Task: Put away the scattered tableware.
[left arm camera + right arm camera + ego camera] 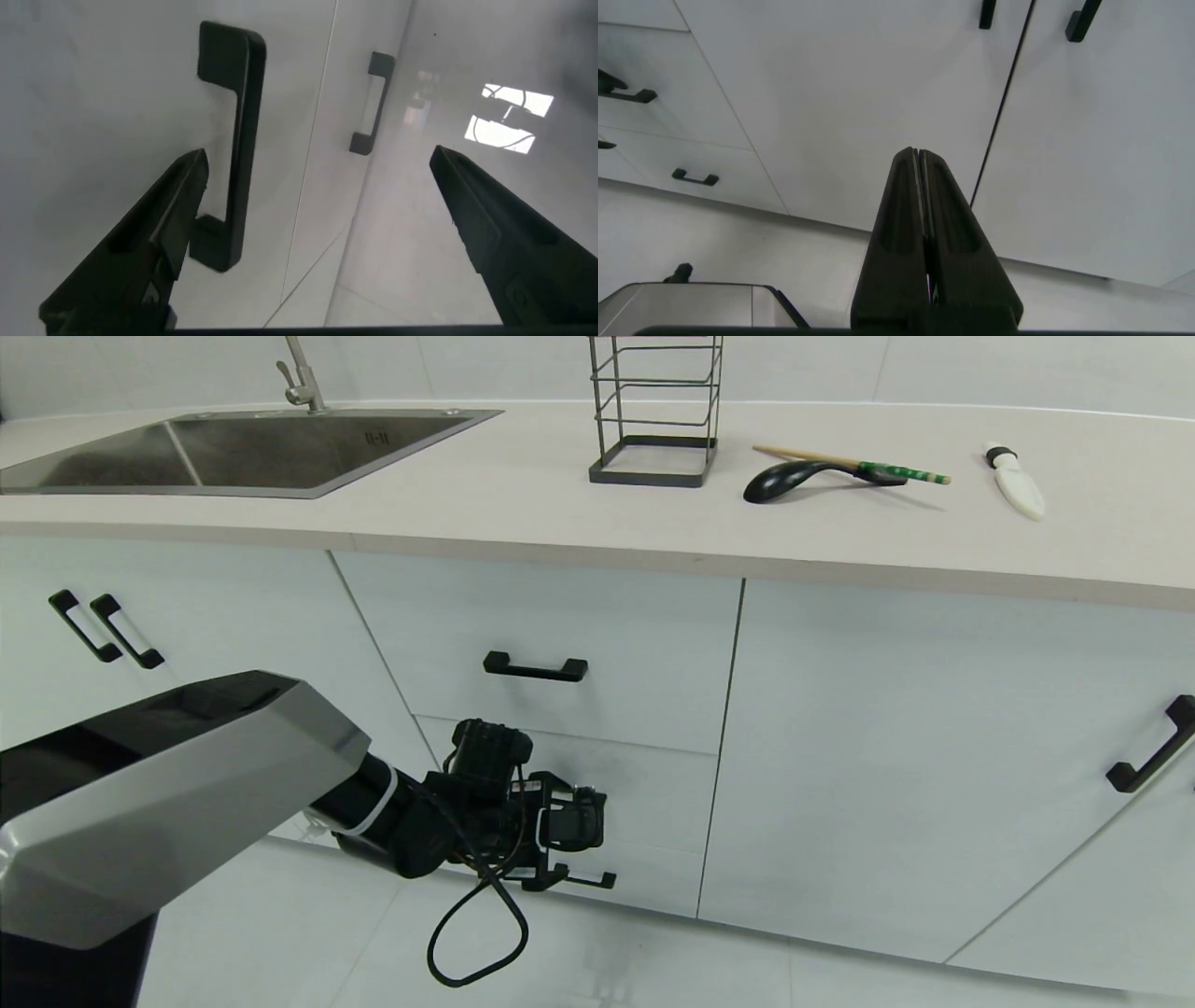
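Matte beige countertop [467,513] with square wire rack [651,478], glossy black spoon [789,481], wooden chopsticks [840,460]

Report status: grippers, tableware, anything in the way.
Left gripper open, low by drawer handle; right gripper shut, empty. Spoon, chopsticks, white utensil loose on counter beside wire rack. Counter edge above left gripper.
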